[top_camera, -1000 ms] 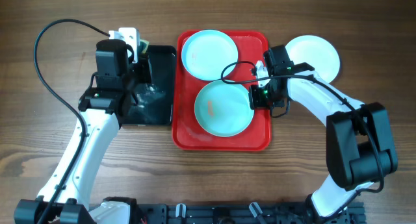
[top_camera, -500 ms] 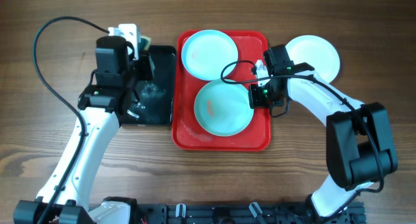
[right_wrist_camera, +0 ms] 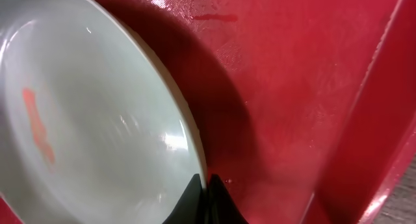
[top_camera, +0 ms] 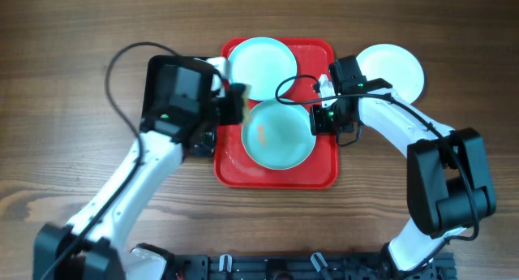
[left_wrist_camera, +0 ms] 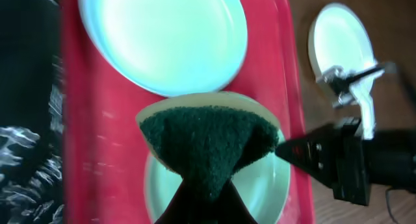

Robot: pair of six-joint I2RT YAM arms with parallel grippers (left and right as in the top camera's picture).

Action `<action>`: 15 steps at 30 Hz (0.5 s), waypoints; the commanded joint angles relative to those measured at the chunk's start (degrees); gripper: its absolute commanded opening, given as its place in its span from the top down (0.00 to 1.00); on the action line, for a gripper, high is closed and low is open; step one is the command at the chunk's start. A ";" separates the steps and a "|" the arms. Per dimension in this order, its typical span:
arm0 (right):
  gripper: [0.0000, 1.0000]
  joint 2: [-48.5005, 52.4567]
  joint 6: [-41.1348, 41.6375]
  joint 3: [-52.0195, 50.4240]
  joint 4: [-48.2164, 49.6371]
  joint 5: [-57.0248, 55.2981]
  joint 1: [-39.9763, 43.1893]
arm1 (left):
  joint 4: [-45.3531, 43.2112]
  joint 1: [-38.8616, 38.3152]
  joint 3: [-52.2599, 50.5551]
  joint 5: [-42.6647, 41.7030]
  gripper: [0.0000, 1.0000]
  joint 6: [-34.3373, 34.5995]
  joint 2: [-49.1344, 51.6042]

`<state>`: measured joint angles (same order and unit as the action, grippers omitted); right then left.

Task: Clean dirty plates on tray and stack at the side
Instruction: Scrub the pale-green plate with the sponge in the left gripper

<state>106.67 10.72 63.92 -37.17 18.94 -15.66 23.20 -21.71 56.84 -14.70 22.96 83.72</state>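
left claw grips sponge | right claw pinches plate rim | advice: lower sponge flat onto orange smear, rim held steady

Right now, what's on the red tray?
Two plates: a far plate that looks clean, and a near plate with an orange smear, its right rim pinched by the right gripper. A green sponge is over its left edge. Under both, the tray is hidden.
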 commanded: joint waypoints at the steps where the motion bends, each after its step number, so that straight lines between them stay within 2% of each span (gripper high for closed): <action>1: 0.96 0.26 1.36 -0.42 0.37 3.91 0.09 | -3.58 -3.93 -0.48 -1.03 0.96 3.26 6.99; 5: 0.96 0.26 1.33 -0.42 0.35 3.85 0.09 | -5.11 -4.70 -0.48 -0.66 0.96 4.63 10.58; 15: 0.96 0.26 1.38 -0.42 0.35 3.85 0.09 | -2.23 -5.55 -0.48 -0.57 0.96 5.01 13.44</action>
<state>106.67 11.35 63.88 -37.01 21.02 -15.66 21.39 -26.52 56.53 -14.92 27.14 95.04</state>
